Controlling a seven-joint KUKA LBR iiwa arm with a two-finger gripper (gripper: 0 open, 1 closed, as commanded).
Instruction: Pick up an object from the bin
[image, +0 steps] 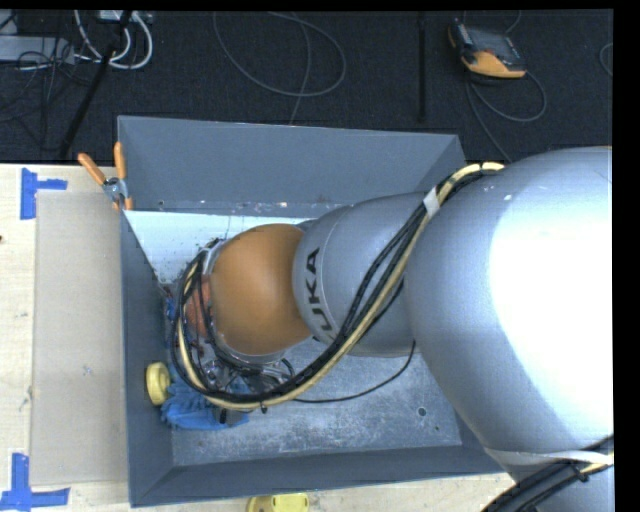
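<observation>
Blue lump (195, 412), yellow disc (157, 382) being seen just left of gripper (228, 372); aperture cannot be told; centring over one advised.

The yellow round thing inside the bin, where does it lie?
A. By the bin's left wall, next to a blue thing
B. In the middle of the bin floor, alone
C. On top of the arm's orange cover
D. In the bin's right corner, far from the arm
A: the yellow round thing lies close to the left wall of the bin, just above and left of the blue thing, below the arm's orange cover.
</observation>
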